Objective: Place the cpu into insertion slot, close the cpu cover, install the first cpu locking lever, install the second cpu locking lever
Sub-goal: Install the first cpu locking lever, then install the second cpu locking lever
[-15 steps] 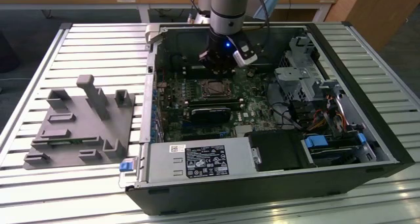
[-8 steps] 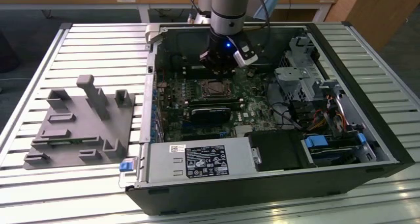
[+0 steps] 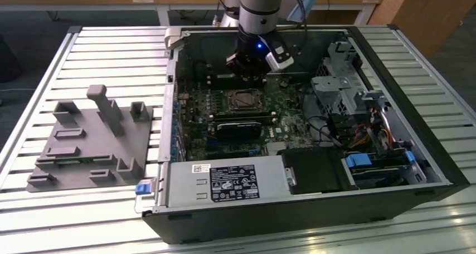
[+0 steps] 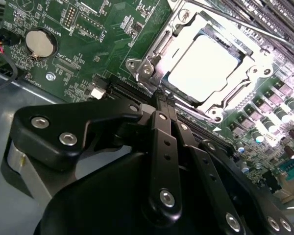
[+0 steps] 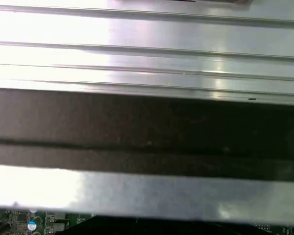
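A: Set on a slatted metal desk (image 3: 97,53): an open computer case (image 3: 416,98), seen in the exterior view. Lying flat inside, a green circuit board (image 3: 286,117).

B: And reaching in from above?

A: A grey robot arm (image 3: 260,3), ending in a black tool (image 3: 249,78) just over the board's far part.

B: Holding anything?

A: Nothing. In the second wrist view, tool (image 4: 160,94) clenched, black fingers (image 4: 162,117) pressed together at the tips, carrying no part. Hovering near one edge of the socket (image 4: 146,69); touching it or not, cannot tell.

B: Location of the chip?

A: Seated in that socket: a silvery square chip (image 4: 201,68), glaring white under the light. Framed by a thin metal cover (image 4: 247,66), lying flat around the chip's edges. In the exterior view, socket (image 3: 243,100) close by the tool, towards the near side.

B: Around it?

A: On the board, a round coin battery (image 4: 39,43). Past the socket on the near side, a long black card (image 3: 239,126). At the case's near edge, a grey metal box (image 3: 223,181) with a label. On the desk at the exterior view's left, well apart from the case, a grey plastic holder (image 3: 89,142) with upright posts.
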`<state>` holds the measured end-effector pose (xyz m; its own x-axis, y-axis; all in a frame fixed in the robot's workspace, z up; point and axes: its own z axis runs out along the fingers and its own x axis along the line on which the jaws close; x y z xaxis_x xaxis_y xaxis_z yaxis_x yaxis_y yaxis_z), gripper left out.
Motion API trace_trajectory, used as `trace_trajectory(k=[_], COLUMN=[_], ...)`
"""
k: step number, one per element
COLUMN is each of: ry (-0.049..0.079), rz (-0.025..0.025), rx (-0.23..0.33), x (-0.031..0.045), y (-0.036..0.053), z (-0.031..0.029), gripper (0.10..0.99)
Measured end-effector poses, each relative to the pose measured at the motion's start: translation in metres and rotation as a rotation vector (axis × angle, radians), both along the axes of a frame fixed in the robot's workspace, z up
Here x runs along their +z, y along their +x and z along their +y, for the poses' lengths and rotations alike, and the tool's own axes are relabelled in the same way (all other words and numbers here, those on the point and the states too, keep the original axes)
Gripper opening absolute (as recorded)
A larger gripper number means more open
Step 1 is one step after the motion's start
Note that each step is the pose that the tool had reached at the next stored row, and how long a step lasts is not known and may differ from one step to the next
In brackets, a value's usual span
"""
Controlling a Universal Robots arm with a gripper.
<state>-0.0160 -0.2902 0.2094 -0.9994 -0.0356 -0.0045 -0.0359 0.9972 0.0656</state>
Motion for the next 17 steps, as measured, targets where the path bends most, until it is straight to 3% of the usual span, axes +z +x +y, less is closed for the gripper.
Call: trace_trajectory(k=[17], ry=[0.0], rz=[0.0], rx=[0.0], x=[0.0001], y=[0.0025], z=[-0.0027], gripper=[0.106])
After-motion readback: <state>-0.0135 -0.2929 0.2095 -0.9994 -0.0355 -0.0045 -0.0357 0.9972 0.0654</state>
